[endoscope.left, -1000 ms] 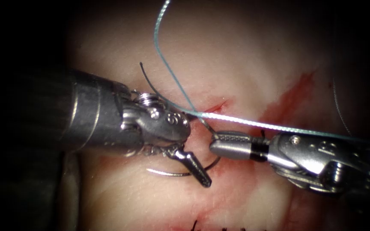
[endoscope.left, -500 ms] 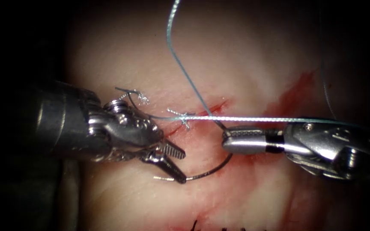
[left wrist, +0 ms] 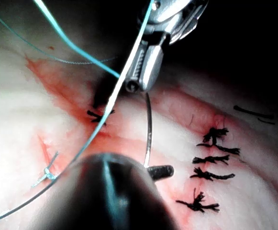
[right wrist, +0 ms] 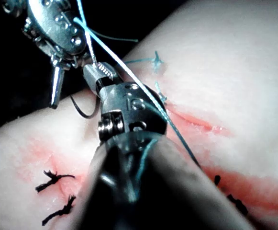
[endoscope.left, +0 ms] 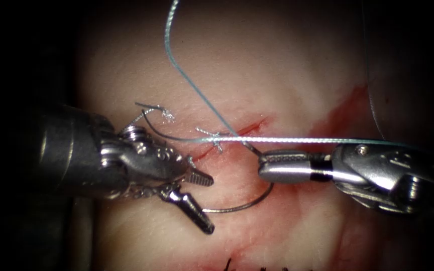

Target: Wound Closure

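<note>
The right tool (endoscope.left: 260, 161) is gripping the needle (endoscope.left: 242, 204) near its swaged end. The left tool (endoscope.left: 203, 202) is gaping wide, holding nothing, beside the needle's tip over the tissue (endoscope.left: 287, 75).

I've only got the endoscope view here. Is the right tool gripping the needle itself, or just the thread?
Observer: The needle. The left wrist view shows the right tool with its jaws shut and the needle coming straight out of their tip, near the end that carries the thread.
Operator: Is the needle in the tissue anywhere?
Observer: It doesn't look so. In that same view its arc runs bare above the tissue toward the left tool, whose open jaws hold nothing.
</note>
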Motion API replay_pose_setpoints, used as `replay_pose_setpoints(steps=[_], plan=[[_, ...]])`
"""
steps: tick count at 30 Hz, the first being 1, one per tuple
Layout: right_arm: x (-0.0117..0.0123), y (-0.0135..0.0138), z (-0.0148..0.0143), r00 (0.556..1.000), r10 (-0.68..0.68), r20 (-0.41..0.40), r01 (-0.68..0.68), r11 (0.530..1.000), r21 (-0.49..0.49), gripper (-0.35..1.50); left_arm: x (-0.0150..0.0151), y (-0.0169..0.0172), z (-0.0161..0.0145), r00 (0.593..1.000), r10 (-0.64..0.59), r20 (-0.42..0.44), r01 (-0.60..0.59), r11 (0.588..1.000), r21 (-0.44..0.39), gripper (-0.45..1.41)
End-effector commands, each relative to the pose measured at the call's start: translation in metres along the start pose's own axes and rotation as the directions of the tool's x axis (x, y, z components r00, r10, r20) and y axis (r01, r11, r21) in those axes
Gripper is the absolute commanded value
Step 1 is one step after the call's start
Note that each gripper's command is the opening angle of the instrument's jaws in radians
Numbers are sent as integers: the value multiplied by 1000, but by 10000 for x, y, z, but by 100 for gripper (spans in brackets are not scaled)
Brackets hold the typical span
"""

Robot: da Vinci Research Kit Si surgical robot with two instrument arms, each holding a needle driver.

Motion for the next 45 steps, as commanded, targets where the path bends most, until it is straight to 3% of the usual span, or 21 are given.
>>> replay_pose_setpoints(steps=[1,4,7,11,14,16,17,21,23,26,28,29,31,33,35,39,41,42,43,45], plan=[[-1,5,8,999,-51,-2,51,998,40,-35,-1,-5,5,999,-33,-26,32,998,-62,85],[-1,10,7,982,-184,-28,187,971,149,-35,-12,-8,4,988,-116,-98,90,968,-235,85],[-3,17,3,971,-230,-65,239,936,258,-35,-16,-18,7,975,-197,-100,153,928,-340,90],[-4,23,0,958,-265,-110,287,885,366,-35,-22,-32,18,957,-275,-91,218,891,-397,91],[-4,21,1,955,-273,-113,296,872,390,-35,-25,-40,28,940,-333,-76,267,856,-442,90],[-3,18,3,955,-275,-114,297,869,394,-35,-26,-43,35,924,-377,-58,298,809,-507,90],[-2,15,7,953,-281,-117,304,864,402,-35,-26,-46,41,907,-420,-30,332,759,-561,85],[0,9,15,951,-286,-119,310,860,405,-35,-24,-46,48,899,-438,20,367,727,-580,85],[0,7,18,947,-296,-124,321,857,404,-35,-25,-42,50,866,-496,68,436,680,-589,76],[-1,5,21,945,-304,-124,328,854,405,-35,-26,-39,53,843,-529,102,478,647,-594,69],[-1,5,22,943,-309,-127,334,852,404,-35,-26,-37,54,835,-538,117,493,637,-593,54],[-1,5,23,943,-310,-124,333,852,403,-35,-27,-36,54,824,-549,138,513,623,-590,26],[-1,5,23,940,-317,-123,339,850,403,-35,-28,-35,52,810,-564,161,539,606,-585,-1],[-3,4,23,940,-322,-115,340,849,405,-35,-29,-33,49,780,-594,197,582,573,-577,-3],[-4,3,24,939,-325,-109,341,848,406,-35,-27,-29,46,765,-606,217,602,553,-576,-31],[-3,3,26,938,-330,-109,347,871,349,-33,-25,-22,47,762,-605,231,608,544,-578,-45],[-2,3,26,932,-344,-113,362,885,293,12,-23,-21,47,751,-613,246,623,532,-574,-45],[-1,3,26,928,-354,-115,372,889,269,46,-21,-21,47,750,-614,247,625,534,-569,-45],[0,4,27,929,-353,-109,369,903,222,93,-18,-22,46,737,-633,237,635,527,-565,-45],[3,4,27,932,-348,-103,357,929,94,125,-15,-22,44,713,-680,172,636,524,-566,-45]])
